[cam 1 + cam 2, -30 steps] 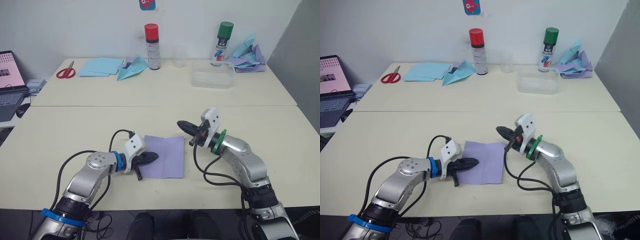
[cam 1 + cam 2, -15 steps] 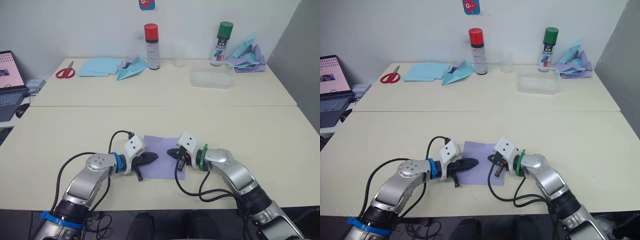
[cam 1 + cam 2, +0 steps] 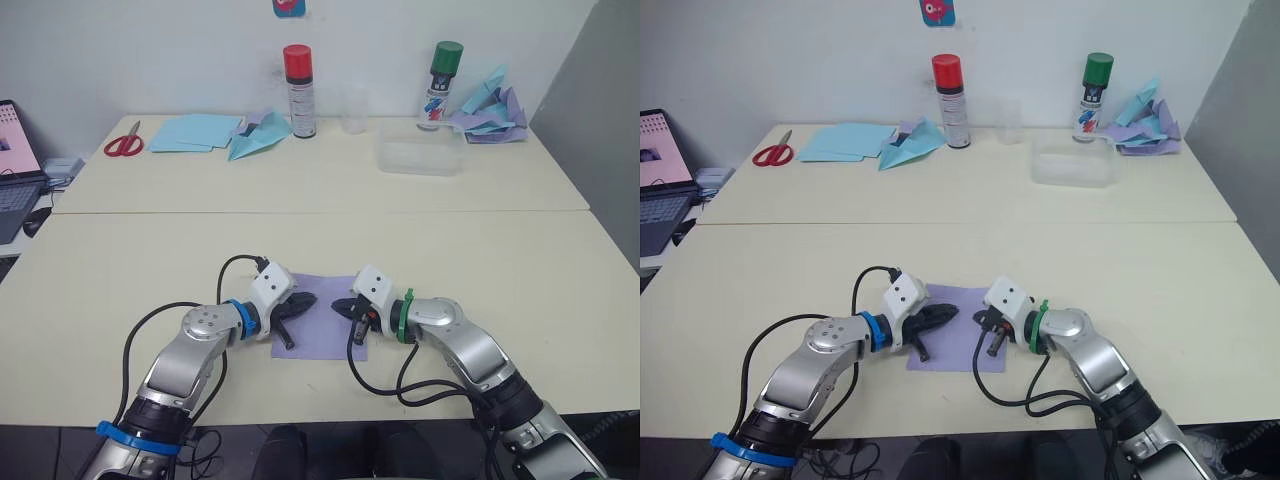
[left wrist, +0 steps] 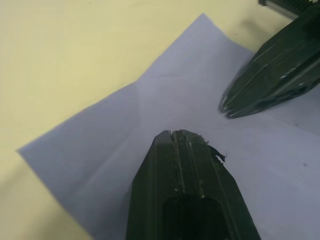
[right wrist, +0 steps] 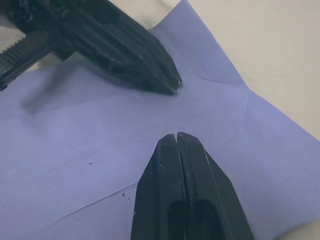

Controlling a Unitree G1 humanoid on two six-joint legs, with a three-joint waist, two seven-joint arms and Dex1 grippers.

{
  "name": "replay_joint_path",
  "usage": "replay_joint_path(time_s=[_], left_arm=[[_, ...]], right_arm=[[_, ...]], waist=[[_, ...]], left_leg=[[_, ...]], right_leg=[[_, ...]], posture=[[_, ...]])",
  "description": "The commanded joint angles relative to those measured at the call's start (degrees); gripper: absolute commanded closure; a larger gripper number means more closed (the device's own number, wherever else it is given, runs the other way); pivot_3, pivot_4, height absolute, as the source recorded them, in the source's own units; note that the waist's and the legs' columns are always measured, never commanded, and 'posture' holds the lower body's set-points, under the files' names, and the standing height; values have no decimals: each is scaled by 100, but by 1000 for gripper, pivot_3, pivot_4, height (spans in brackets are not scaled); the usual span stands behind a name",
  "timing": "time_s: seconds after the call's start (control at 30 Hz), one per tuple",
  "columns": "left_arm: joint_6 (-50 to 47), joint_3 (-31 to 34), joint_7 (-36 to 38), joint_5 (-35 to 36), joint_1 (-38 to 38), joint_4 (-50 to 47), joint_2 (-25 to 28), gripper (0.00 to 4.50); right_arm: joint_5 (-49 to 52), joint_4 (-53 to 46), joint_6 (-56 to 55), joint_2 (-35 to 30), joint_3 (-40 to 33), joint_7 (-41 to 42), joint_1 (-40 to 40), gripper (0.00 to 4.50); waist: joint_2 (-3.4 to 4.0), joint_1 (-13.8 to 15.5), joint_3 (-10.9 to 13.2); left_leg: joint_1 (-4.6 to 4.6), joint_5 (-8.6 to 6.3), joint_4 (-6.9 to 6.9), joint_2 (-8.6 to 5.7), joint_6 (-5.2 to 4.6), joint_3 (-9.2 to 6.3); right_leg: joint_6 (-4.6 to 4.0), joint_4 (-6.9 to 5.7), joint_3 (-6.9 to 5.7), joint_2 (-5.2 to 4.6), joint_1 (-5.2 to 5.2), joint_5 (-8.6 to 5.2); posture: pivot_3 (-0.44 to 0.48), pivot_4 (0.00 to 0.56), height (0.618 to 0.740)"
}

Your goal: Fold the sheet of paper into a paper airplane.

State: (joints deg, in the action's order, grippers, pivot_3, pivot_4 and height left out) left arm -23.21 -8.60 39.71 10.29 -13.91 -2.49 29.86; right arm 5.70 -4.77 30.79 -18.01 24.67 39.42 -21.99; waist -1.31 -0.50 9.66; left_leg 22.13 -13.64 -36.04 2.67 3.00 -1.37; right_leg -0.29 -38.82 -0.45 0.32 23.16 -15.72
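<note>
Grippers point(image 3: 310, 300) point(image 3: 340, 306) tip-to-tip over sheet point(image 3: 322, 335)

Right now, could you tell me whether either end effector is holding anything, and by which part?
Nothing is held. The left end effector and right end effector are both shut, their tips over the flat sheet of paper without pinching it.

Head pair high, facing forward-down over the table point(image 3: 480, 250) — wrist views close, sharing the sheet of paper point(image 4: 150, 105).

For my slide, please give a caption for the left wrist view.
Left gripper, shut, over the flat lavender sheet of paper, facing the shut right gripper.
</note>
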Motion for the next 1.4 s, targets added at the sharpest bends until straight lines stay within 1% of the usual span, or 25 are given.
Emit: replay_joint_path(time_s=[0.03, 0.13, 0.23, 0.27, 0.37, 0.43, 0.5, 0.57, 0.63, 0.7, 0.77, 0.83, 0.97, 1.07, 1.13, 1.2, 1.27, 1.4], left_arm=[[185, 395, -527, -289, -99, 654, 17, 4500], [445, 612, -687, -240, -179, 909, -83, 4500], [518, 859, -684, -14, -199, 801, -203, 4500], [546, 969, -664, 97, -201, 683, -247, 4500], [496, 1309, -453, 730, -185, -24, -406, 4500], [447, 1440, -381, 1005, -165, -421, -444, 4500], [373, 1449, -269, 1137, -102, -786, -375, 4500], [137, 1352, -158, 1254, 9, -1121, -287, 4500], [-143, 1125, -43, 1302, 171, -1430, -188, 4500], [-468, 843, -3, 1196, 316, -1590, -34, 4500], [-512, 469, -18, 848, 452, -1507, 96, 4500], [-296, 116, -66, 405, 536, -1252, 172, 4500], [-362, -182, -32, 211, 580, -967, 109, 4500], [-252, -338, 114, 21, 611, -848, 213, 4500], [-229, -348, 172, -15, 618, -791, 234, 4500], [-212, -360, 204, -43, 616, -733, 228, 4500], [-182, -380, 220, -68, 623, -693, 219, 4500], [-176, -352, 157, -50, 607, -583, 81, 4500]], right_arm=[[-29, 80, 323, -13, 8, -23, 156, 4476], [-43, 58, 355, 17, 2, -25, 181, 4476], [-62, 86, 337, 49, -14, -39, 173, 4476], [-70, 97, 322, 62, -16, -46, 171, 4476], [-86, 122, 291, 94, -20, -57, 157, 4476], [-85, 125, 277, 114, -25, -60, 158, 4476], [-91, 137, 261, 132, -22, -64, 157, 4476], [-96, 151, 251, 149, -22, -69, 152, 4476], [-98, 156, 239, 145, -31, -57, 154, 4476], [-99, 162, 235, 141, -39, -45, 154, 4476], [-92, 174, 236, 144, -50, -33, 139, 4476], [-75, 180, 238, 154, -59, -16, 119, 4476], [-10, 143, 203, 209, -97, 15, 98, 4476], [78, 85, 226, 274, -179, 27, 86, 3927], [138, 21, 178, 356, -359, -91, 92, 3283], [476, -121, 239, 573, -766, -218, 122, 2642], [711, -234, 291, 732, -1073, -313, 142, 2642], [782, -378, 291, 715, -1530, -605, 143, 2642]], waist=[[-1, -1, -2], [0, -2, -3], [-4, -2, -3], [-6, -2, -2], [-14, -6, 3], [-29, -13, 10], [-30, -22, 10], [-31, -43, 10], [-30, -91, 10], [-30, -109, 10], [-30, -116, 10], [-30, -114, 10], [-33, -113, 12], [-33, -112, 12], [-33, -111, 12], [-33, -101, 12], [-33, -99, 12], [-33, -85, 12]], left_leg=[[-3, 0, 0, 0, 0, 0], [-7, 0, 2, 1, 0, 2], [-5, 0, 2, 0, 0, 11], [-4, 0, 1, 0, 0, 10], [0, 0, 1, 3, 1, 6], [2, 0, 1, 5, 0, 2], [2, 0, 1, 6, 1, 3], [1, 0, 1, 4, 1, 5], [1, 0, 2, 4, 1, 6], [1, 0, 3, 4, 1, 6], [0, 0, 3, 3, 1, 5], [-1, 0, 2, 2, 1, 5], [-1, 0, 2, 3, 1, 3], [-1, 0, 3, 4, 1, 1], [-2, 0, 3, 3, 1, 2], [-1, 0, 3, 3, 1, 1], [2, 0, 2, 2, 1, 3], [6, 0, 2, -1, 1, 5]], right_leg=[[0, -4, 1, 0, -1, 0], [0, -5, 1, 2, -1, 0], [0, -2, 1, 1, 0, 0], [0, -3, 1, 1, 0, 0], [0, -4, 3, 1, 2, 0], [-1, -4, 1, 2, 3, 0], [0, -4, 3, 3, 3, 0], [-1, -4, 7, 3, 2, 0], [0, -4, 9, 3, 2, 0], [-1, -3, 11, 3, 2, 0], [-1, -3, 11, 3, 2, 0], [-1, -4, 10, 3, 2, 0], [-3, -4, 8, 3, 4, -2], [-4, -4, 5, 3, 3, -2], [-4, -4, 6, 3, 2, -2], [-4, -5, 5, 2, 2, -2], [-4, -4, 7, 1, 2, -2], [-4, 0, 8, -3, 3, -2]], posture=[[0, 150, 740], [0, 150, 740], [0, 150, 740], [0, 150, 740], [0, 150, 740], [0, 150, 740], [0, 150, 740], [0, 150, 740], [0, 150, 740], [0, 150, 740], [0, 150, 740], [0, 150, 740], [0, 150, 740], [0, 150, 740], [0, 150, 740], [0, 150, 740], [0, 150, 740], [0, 150, 740]])
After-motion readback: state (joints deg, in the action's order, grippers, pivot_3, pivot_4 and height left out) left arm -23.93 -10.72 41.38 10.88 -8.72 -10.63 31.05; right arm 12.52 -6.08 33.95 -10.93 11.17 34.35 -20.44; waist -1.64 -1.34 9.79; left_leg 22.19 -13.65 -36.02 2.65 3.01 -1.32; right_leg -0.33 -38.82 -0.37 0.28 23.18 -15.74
